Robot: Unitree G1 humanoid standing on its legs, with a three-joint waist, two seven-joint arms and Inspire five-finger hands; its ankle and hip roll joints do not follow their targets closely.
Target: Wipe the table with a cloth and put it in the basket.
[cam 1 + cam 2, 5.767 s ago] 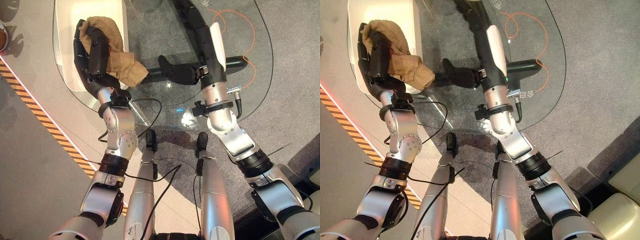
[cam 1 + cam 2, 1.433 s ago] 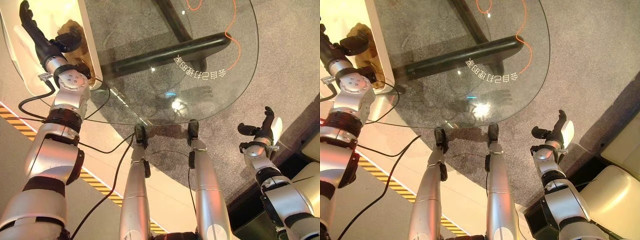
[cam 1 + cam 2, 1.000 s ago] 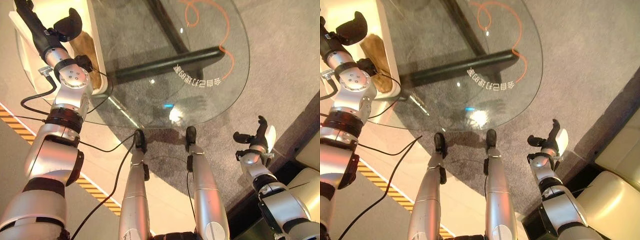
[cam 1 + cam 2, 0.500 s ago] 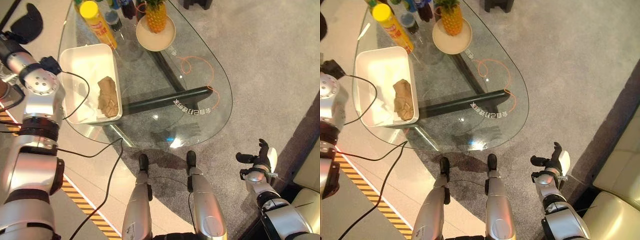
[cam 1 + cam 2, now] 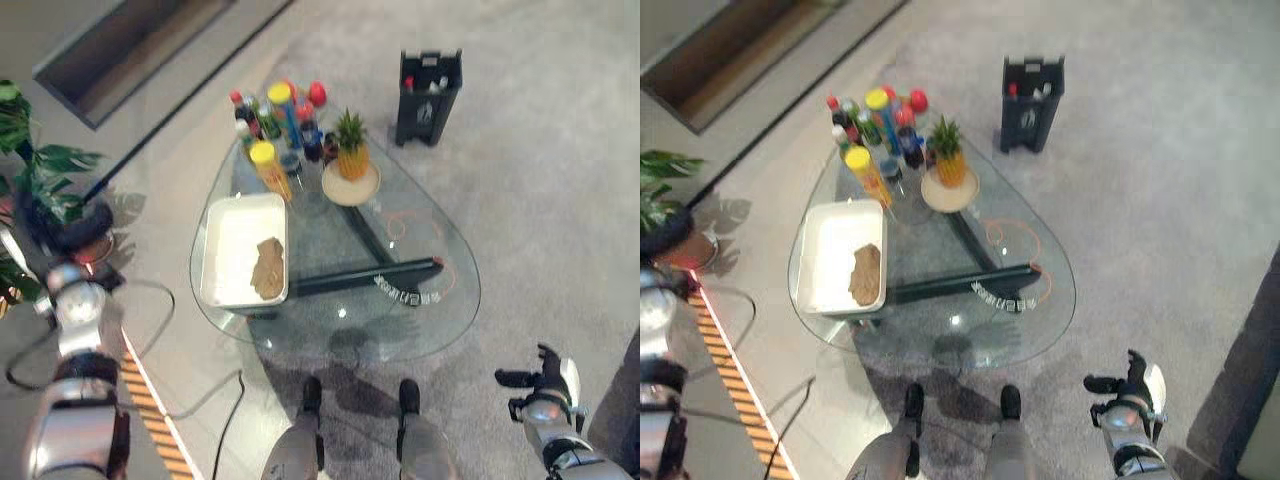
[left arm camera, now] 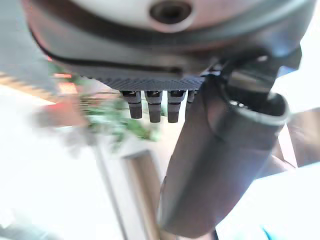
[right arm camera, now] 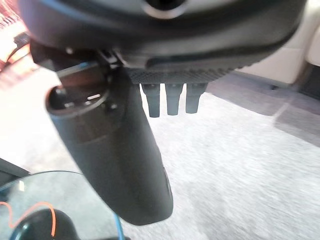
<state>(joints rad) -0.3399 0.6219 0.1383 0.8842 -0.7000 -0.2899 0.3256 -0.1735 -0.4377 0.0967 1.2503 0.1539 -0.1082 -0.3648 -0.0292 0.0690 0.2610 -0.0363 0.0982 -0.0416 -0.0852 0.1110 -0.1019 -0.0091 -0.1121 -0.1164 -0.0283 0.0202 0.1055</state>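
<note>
I've pulled both arms back off the worktop; cloth lies lengthwise in the basket, nearer my left hand. Both hands, right hand included, hang spread, empty.

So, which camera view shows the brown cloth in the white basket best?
The left eye view: the crumpled brown cloth lies unobstructed against the right wall of the white rectangular basket. The right eye view shows the same, slightly smaller. The wrist views give nothing recognisable of it.

Bottles and a pineapple on a plate crowd the glass table's far end. The white basket takes its left side. The near right glass lies bare.
</note>
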